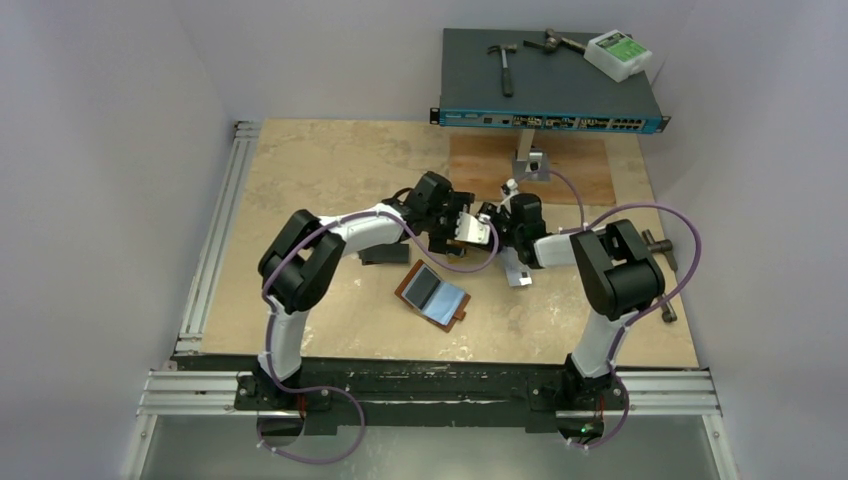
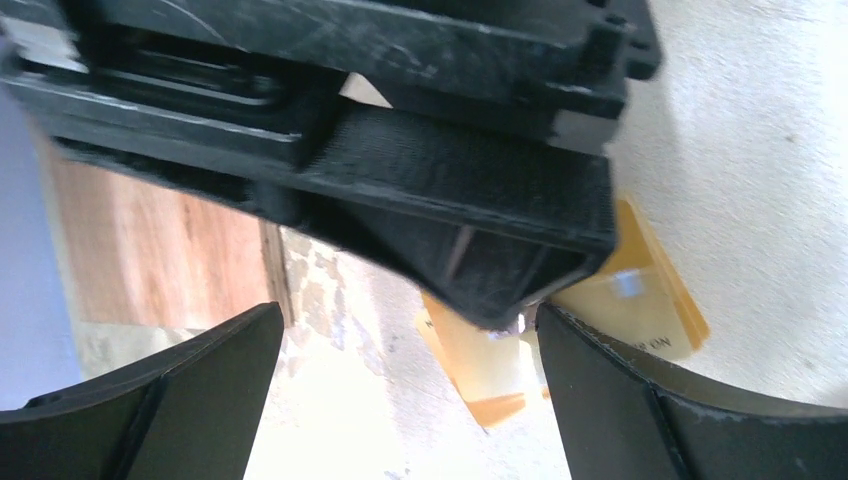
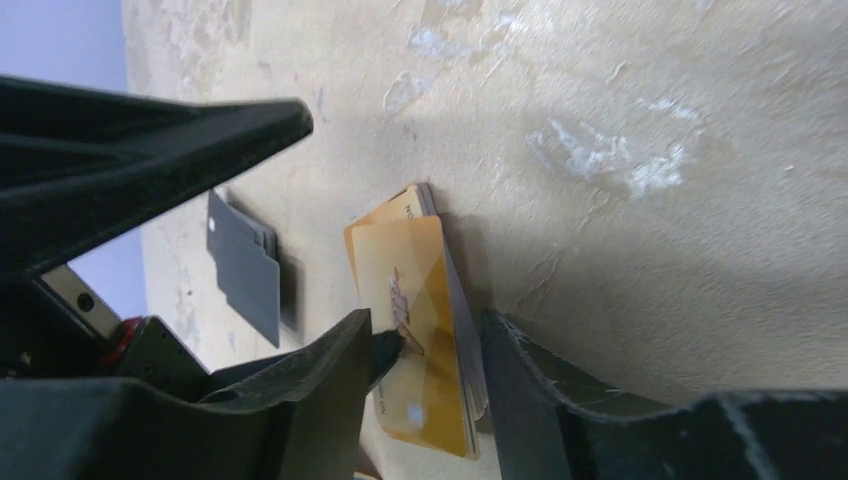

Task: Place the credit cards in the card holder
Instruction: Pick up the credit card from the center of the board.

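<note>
While the left gripper point(image 2: 410, 315) is hanging spread wide at mid-frame, the right gripper point(image 3: 428, 325) is straddling the gold cards point(image 3: 405, 265), one finger on each side; whether it is pinching them, I cannot tell. The holder point(image 1: 435, 297) is lying open just below, with the black cards point(image 1: 385, 255) sitting to its upper left.

Jaws of the right gripper point(image 3: 428, 330) flank stacked gold-orange cards point(image 3: 410, 260) on the table point(image 3: 620, 200), black cards point(image 3: 245, 265) nearby.
</note>
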`<act>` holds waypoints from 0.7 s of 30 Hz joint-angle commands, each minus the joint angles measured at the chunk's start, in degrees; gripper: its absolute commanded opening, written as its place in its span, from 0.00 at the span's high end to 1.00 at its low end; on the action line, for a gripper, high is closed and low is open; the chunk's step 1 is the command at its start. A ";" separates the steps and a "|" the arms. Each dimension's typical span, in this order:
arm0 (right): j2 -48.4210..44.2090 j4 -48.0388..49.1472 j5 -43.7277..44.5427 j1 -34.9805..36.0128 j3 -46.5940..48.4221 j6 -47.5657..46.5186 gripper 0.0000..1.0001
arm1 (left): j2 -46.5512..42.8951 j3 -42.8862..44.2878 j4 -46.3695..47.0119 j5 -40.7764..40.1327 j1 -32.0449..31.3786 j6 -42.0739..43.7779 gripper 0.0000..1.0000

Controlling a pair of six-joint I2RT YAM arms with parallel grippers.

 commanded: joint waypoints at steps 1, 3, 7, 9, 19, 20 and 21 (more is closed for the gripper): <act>-1.30 -8.98 9.21 -0.05 1.63 -5.68 0.53 | -4.52 2.91 -10.85 3.14 2.00 -4.27 0.00; -1.64 -10.52 9.96 0.12 2.30 -6.79 0.49 | -5.77 4.34 -15.39 4.50 3.08 -6.04 0.00; -1.55 -14.21 13.05 2.23 4.27 -9.29 0.46 | -8.74 7.07 -23.93 7.30 5.33 -10.35 0.00; -1.35 -16.58 16.13 3.89 5.63 -10.93 0.44 | -9.63 9.00 -28.94 8.96 6.64 -11.96 0.00; 0.15 -23.29 23.83 9.11 9.84 -15.77 0.39 | -17.26 4.85 -36.30 10.99 13.68 -16.45 0.00; 0.52 -24.32 24.60 9.37 10.35 -16.33 0.40 | -17.82 4.15 -36.27 11.05 14.20 -16.90 0.00; 0.91 -25.30 25.10 9.74 10.82 -16.91 0.40 | -18.42 3.60 -36.14 11.04 14.62 -17.27 0.00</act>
